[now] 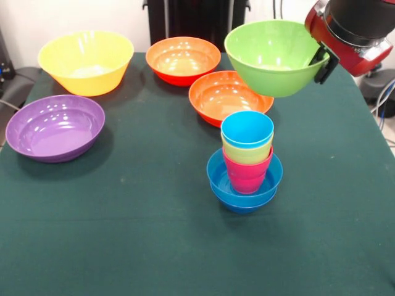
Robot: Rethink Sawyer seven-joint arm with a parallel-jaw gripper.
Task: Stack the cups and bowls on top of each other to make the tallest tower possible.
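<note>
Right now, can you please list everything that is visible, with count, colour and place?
large bowl: one, yellow, back left
purple bowl: one, purple, left
orange bowls: two, orange, back centre
lime green bowl: one, lime green, held in the air, tilted, upper right
small bowls: nested, blue, centre, under the cups
cups: three, nested, pink, yellow, light blue on top
table: one, dark green cloth
gripper: one, black, on the green bowl's rim

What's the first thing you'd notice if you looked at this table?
The lime green bowl held tilted in the air by the red and black gripper at the upper right. Below it, mid-table, stands the tower: light blue, yellow and pink cups nested in blue bowls.
</note>
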